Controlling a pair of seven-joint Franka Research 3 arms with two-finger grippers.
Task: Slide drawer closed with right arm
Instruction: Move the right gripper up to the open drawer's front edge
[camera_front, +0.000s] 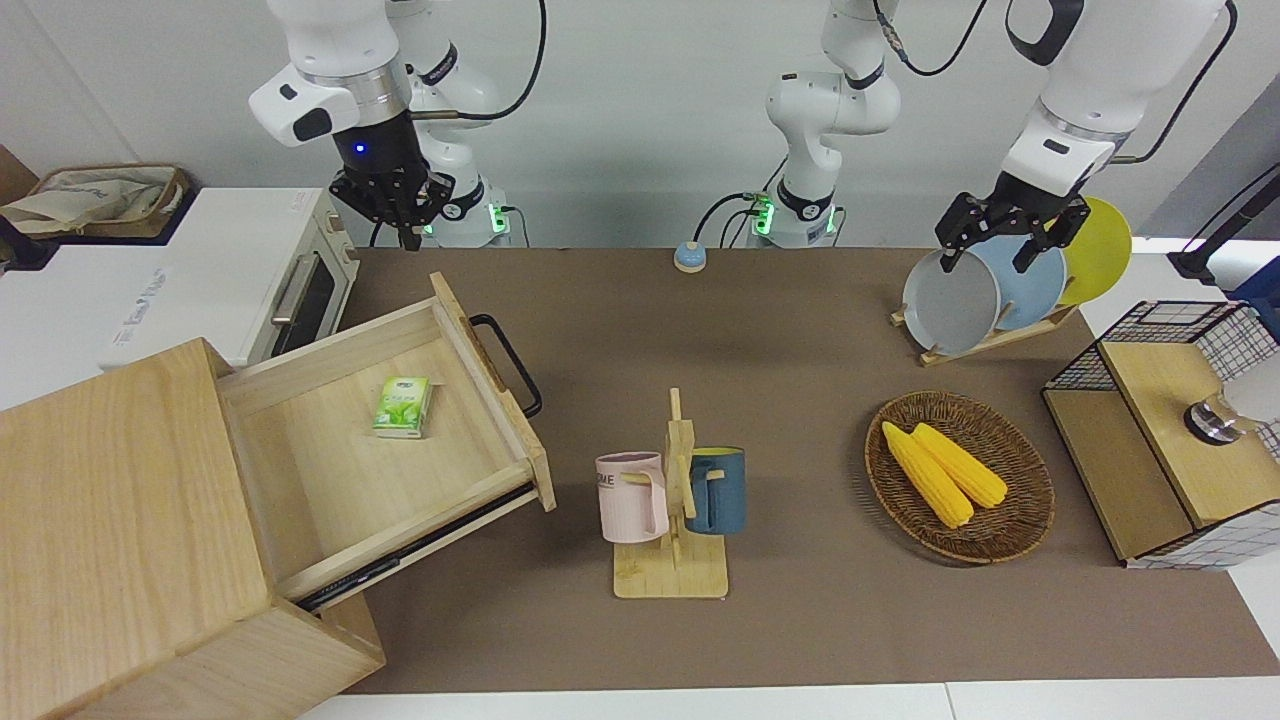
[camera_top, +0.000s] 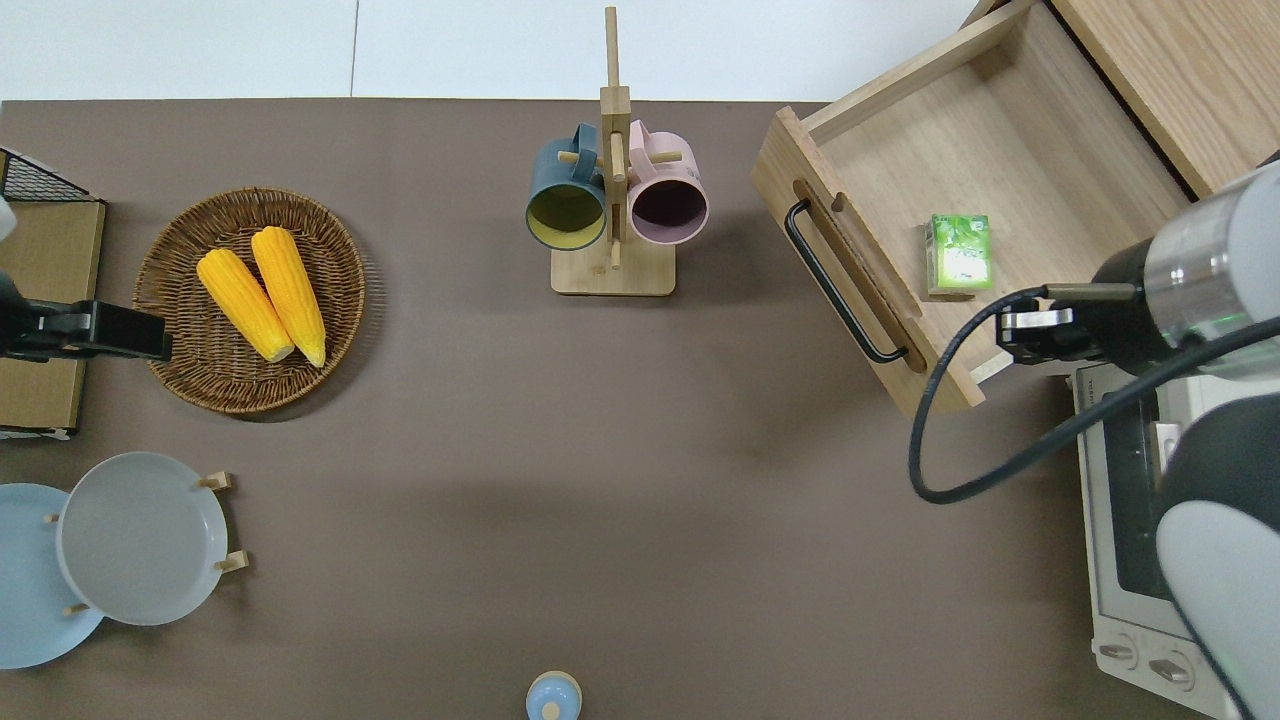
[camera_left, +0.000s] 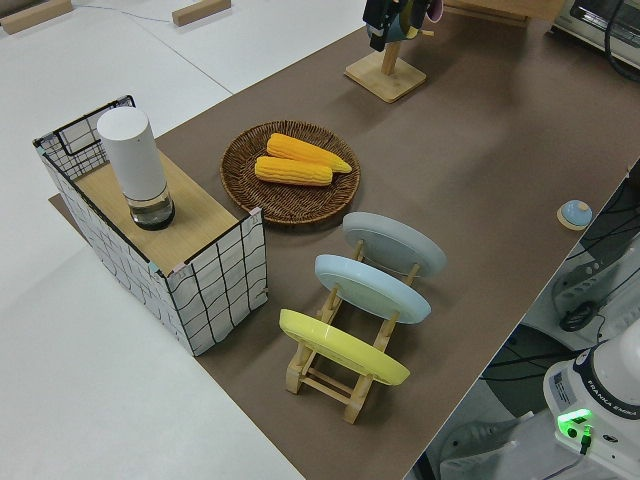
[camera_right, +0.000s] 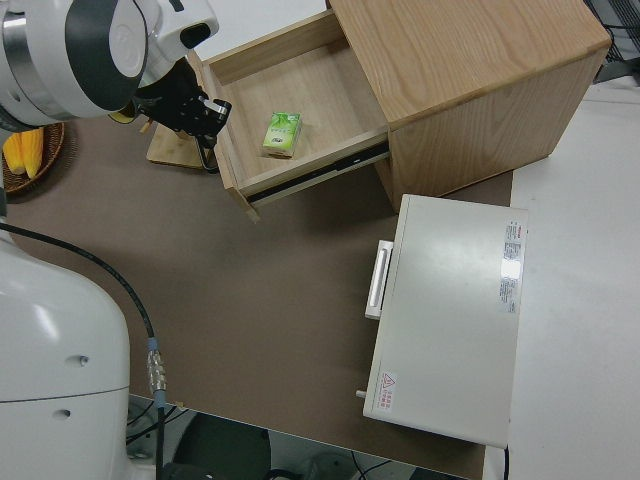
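The pale-wood drawer (camera_front: 400, 480) stands pulled far out of its box cabinet (camera_front: 110, 500), its black loop handle (camera_front: 510, 365) facing the middle of the table. A green packet (camera_front: 403, 407) lies inside. In the overhead view the handle shows fully, the drawer (camera_top: 1030, 160) partly hidden by my right arm. My right gripper (camera_top: 1030, 335) hangs in the air over the drawer's side wall nearer to the robots, beside the oven; it also shows in the front view (camera_front: 400, 215) and right side view (camera_right: 195, 110). It touches nothing. My left arm is parked, its gripper (camera_front: 1005, 240) open.
A white oven (camera_front: 200, 270) stands beside the cabinet, nearer to the robots. A mug rack (camera_front: 672, 500) stands mid-table. A basket with corn (camera_front: 960, 475), a plate rack (camera_front: 985, 290) and a wire-mesh shelf unit (camera_front: 1170, 430) stand toward the left arm's end. A blue bell (camera_front: 689, 257) sits near the robots.
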